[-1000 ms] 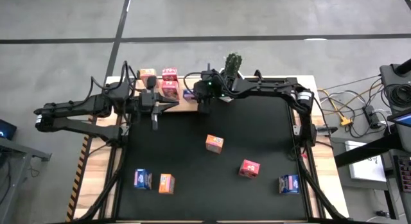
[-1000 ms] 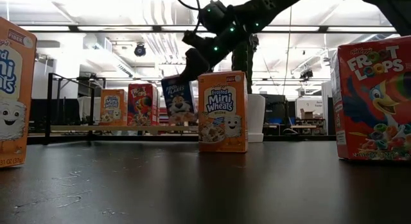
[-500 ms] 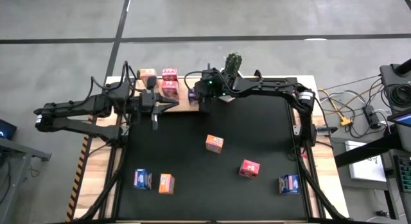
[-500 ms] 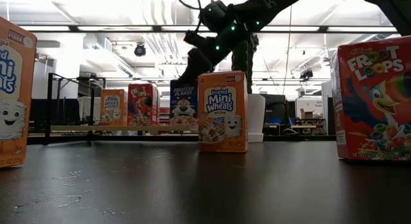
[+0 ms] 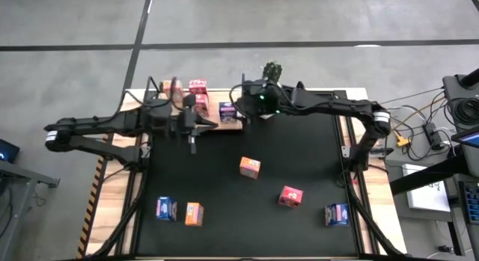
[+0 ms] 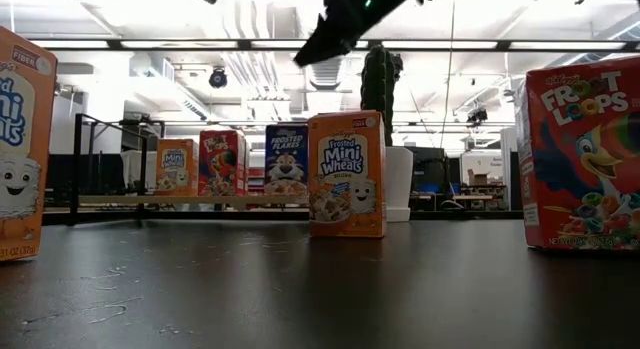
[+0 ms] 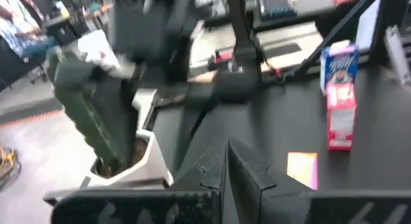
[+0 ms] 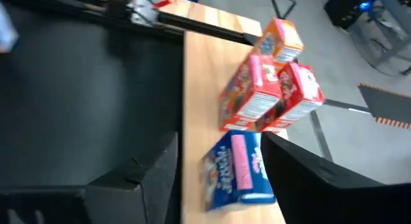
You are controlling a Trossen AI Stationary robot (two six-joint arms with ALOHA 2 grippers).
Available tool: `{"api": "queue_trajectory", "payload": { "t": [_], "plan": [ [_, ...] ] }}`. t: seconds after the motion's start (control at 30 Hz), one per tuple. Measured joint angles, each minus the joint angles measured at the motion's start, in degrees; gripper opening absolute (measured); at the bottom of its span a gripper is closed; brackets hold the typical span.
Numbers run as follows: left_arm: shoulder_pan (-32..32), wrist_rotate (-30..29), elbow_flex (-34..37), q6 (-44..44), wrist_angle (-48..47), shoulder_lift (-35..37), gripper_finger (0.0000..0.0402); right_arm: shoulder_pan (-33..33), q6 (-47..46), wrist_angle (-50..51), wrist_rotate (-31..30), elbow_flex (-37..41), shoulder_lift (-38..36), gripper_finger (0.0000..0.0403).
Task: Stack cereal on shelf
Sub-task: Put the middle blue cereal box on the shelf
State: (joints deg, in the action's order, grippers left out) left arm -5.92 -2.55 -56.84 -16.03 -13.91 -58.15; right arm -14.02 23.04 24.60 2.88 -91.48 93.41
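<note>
Four cereal boxes stand on the light-wood shelf (image 8: pixel 200 70) at the table's far edge: an orange one (image 8: pixel 279 36), two pink-red ones (image 8: pixel 252 99) (image 8: pixel 299 89) and a blue one (image 8: pixel 236 169). My right gripper (image 8: pixel 219 139) hangs open above the blue box (image 5: pixel 228 111), clear of it; in the low view it is high up (image 6: pixel 335 31). My left gripper (image 5: pixel 192 138) is shut on nothing, beside the shelf's near edge. Several more boxes stand on the black mat, among them an orange one (image 5: pixel 250 167), a pink-red one (image 5: pixel 290 196) and a blue one (image 5: pixel 337 214).
A cactus in a white pot (image 5: pixel 271 72) stands at the far edge, right of the shelf. A blue box (image 5: pixel 165 209) and an orange box (image 5: pixel 194 214) stand near the front left. Thin black posts (image 6: pixel 90 159) rise from the shelf's edges.
My right gripper has set the tilted blue box upright on the shelf beside the pink-red ones, let go of it and risen well above it. My left gripper has shifted a little toward the table's right, staying shut.
</note>
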Motion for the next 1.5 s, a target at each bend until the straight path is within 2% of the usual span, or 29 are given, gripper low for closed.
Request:
{"api": "queue_trajectory", "payload": {
  "t": [0.2,0.47,0.7,0.9,1.03,1.1,1.33,1.5],
  "plan": [
    [-4.34,-0.02,-0.41,0.01,0.34,-6.26,0.0001,5.25,-0.62,1.64,0.04,4.31,-6.69,0.0152],
    [-12.94,0.02,-2.87,0.0,0.29,-14.9,0.0001,10.18,-3.58,-4.82,-0.09,16.67,-14.12,0.0064],
    [-17.61,0.0,-10.58,-1.55,-8.34,-24.31,0.0001,12.49,-3.49,-8.91,-4.46,24.3,-19.02,0.0013],
    [-18.91,-0.19,-18.74,-3.0,-17.26,-31.84,0.0001,12.65,-3.53,-10.51,-4.55,27.93,-20.87,0.0009],
    [-18.96,-4.24,-21.7,-3.61,-20.46,-34.64,0.0001,12.65,-3.51,-11.74,-4.55,29.8,-21.34,0.0009],
    [-18.96,-6.17,-22.59,-4.35,-22.1,-35.52,0.0001,12.65,-3.53,-11.81,-4.53,29.94,-21.29,0.0009],
    [-19.71,-6.72,-22.32,-6.24,-21.88,-36.14,0.0001,12.65,-2.66,-11.69,-4.51,29.94,-21.29,0.0009],
    [-20.88,-10.42,-22.29,-7.46,-20.58,-36.26,0.0001,12.65,-2.46,-11.83,-4.51,29.94,-21.29,0.0009]
  ]
}}
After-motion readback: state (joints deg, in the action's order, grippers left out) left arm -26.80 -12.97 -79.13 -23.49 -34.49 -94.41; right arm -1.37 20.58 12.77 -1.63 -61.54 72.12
